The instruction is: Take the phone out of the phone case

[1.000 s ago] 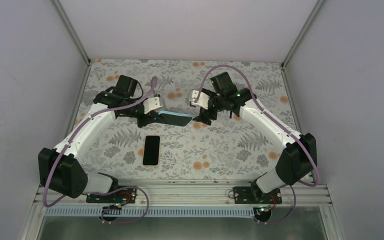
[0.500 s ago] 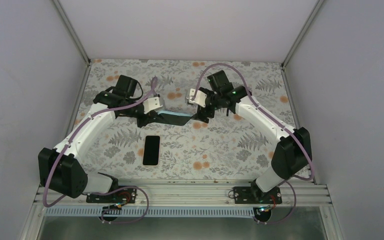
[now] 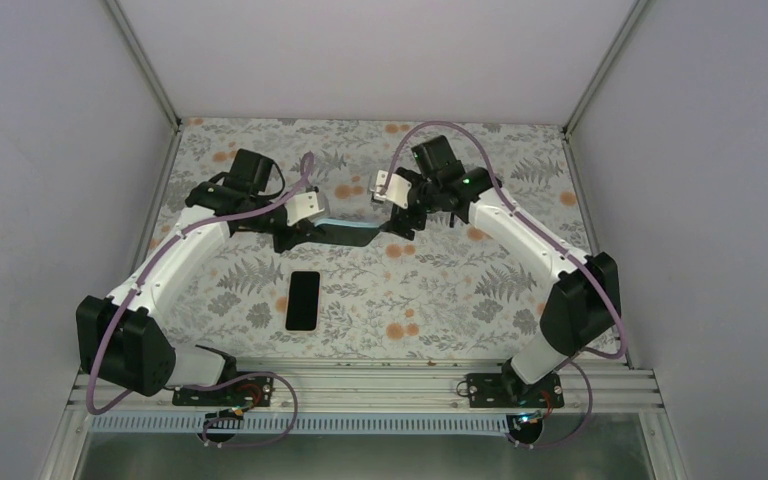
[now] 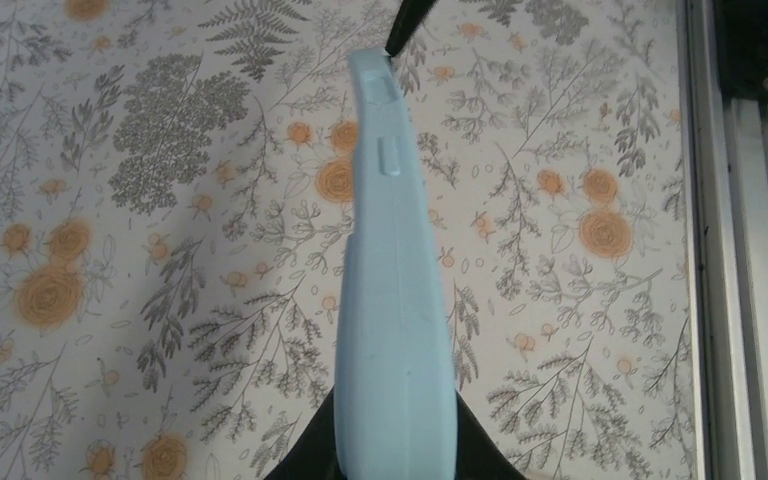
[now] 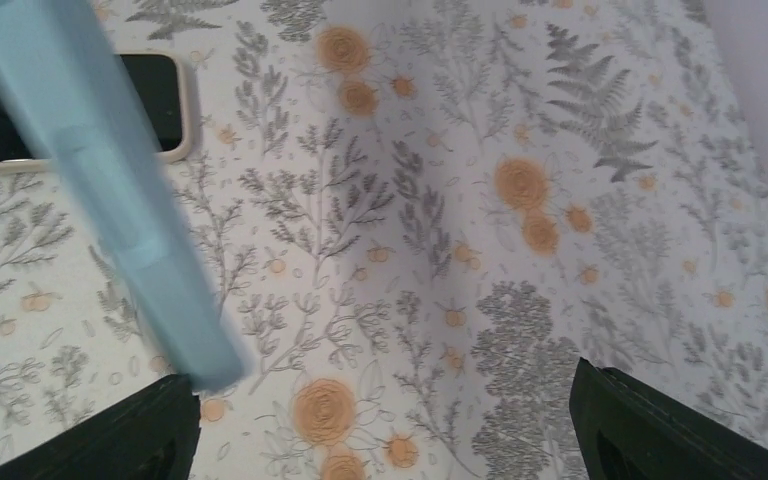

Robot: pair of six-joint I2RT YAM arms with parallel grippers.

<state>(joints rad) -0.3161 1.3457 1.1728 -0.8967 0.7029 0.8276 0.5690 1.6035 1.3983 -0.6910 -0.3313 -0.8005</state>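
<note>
The phone (image 3: 303, 299) lies black-screen up on the flowered table, out of its case; it also shows in the right wrist view (image 5: 160, 100). My left gripper (image 3: 305, 232) is shut on one end of the light blue phone case (image 3: 348, 232) and holds it edge-on above the table. In the left wrist view the case (image 4: 392, 300) runs up from between my fingers (image 4: 395, 468). My right gripper (image 3: 397, 222) is open wide at the case's far end. In the right wrist view (image 5: 390, 445) the case end (image 5: 130, 220) sits by its left finger, outside the jaws.
The flowered table (image 3: 440, 290) is walled by white panels at the back and sides. An aluminium rail (image 3: 360, 385) with both arm bases runs along the near edge; it also shows in the left wrist view (image 4: 730, 250).
My right gripper has moved a little back and left along the case's far end. The case looks about as thin and edge-on as before. The phone has not moved.
</note>
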